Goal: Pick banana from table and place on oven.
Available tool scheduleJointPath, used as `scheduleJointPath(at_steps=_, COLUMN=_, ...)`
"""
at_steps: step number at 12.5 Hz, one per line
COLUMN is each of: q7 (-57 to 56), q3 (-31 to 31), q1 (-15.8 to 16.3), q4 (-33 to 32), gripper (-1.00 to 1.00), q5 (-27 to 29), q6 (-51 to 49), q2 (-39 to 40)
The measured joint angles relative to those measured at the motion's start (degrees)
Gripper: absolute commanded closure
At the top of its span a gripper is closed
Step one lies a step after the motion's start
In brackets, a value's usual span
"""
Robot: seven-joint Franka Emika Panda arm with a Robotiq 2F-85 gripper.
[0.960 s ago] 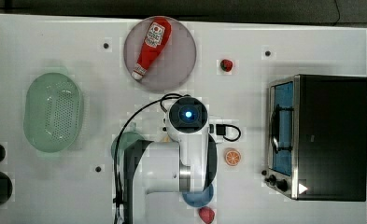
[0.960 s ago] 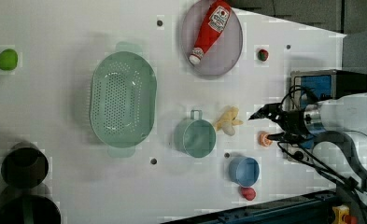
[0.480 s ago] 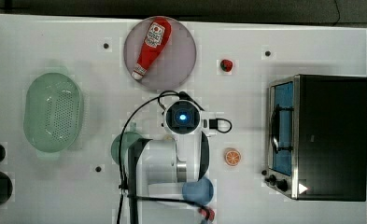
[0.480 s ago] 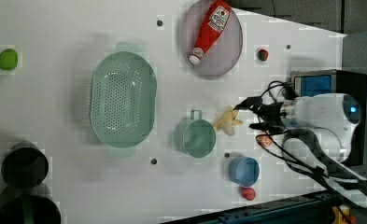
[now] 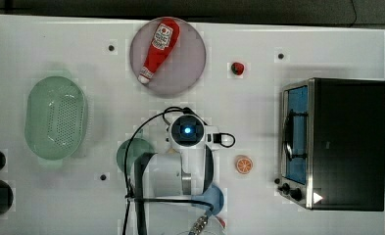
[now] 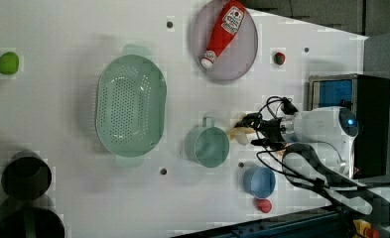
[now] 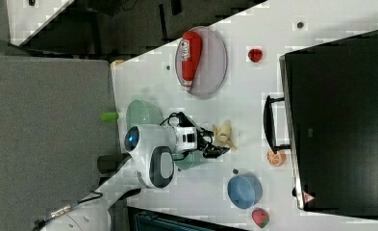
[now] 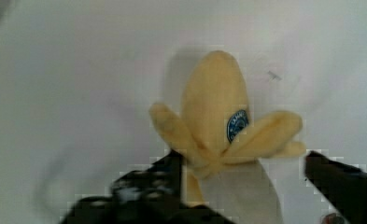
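With the hand (image 8: 244, 186) down at the banana (image 8: 218, 112), its fingers (image 8: 144, 186) standing apart on either side and not yet gripping, the pick is underway. The banana lies on the tabletop (image 5: 258, 117) between them. Next: close, lift, carry to the oven (image 5: 351, 142).

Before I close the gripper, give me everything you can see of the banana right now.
The banana is a small pale yellow toy, soft and matte, partly peeled: yellow peel strips splay out either side, and a round blue sticker sits on its body. It lies flat on the white table, just beside the teal cup. The gripper straddles its lower end with jaws open; one dark finger looks against a peel strip, the other stands clear.
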Motion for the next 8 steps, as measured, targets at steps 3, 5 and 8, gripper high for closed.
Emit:
scheduleJointPath(at_steps=3, q7=-0.1, q3=0.2, q1=1.1, q4=0.2, gripper=0.27, q5=1.1, q6=1.2, q2=0.1)
scheduleJointPath(at_steps=5, q7=0.0, q3=0.1, q1=0.9, q4=-0.6, gripper=0.5, q5=1.1, q6=2.9, q2=-0.3)
scheduleJointPath(at_steps=8, q7=0.0, q3=0.1, q1=0.8, q4=-1.1, gripper=0.5, q5=0.1, q6=3.1, q2=-0.5)
